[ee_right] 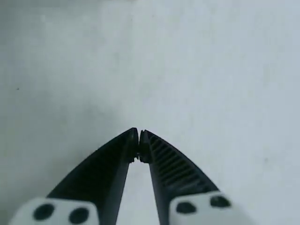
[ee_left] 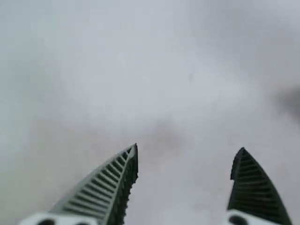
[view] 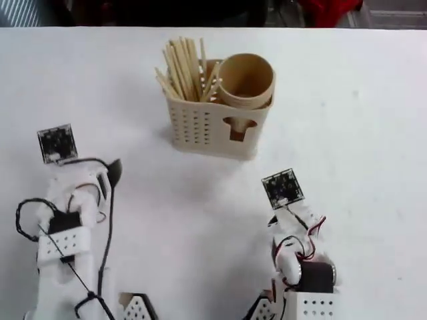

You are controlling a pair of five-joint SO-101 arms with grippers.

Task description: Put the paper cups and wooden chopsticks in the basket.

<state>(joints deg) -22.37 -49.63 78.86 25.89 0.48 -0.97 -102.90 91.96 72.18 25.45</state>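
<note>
High view: cups (view: pixel 245 80) partly within basket (view: pixel 200 128).

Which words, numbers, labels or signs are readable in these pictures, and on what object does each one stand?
None can be read.
The black square board on one arm and the second board on the other carry pale marks, too small to read.
The basket and the paper cups show no print.
</note>
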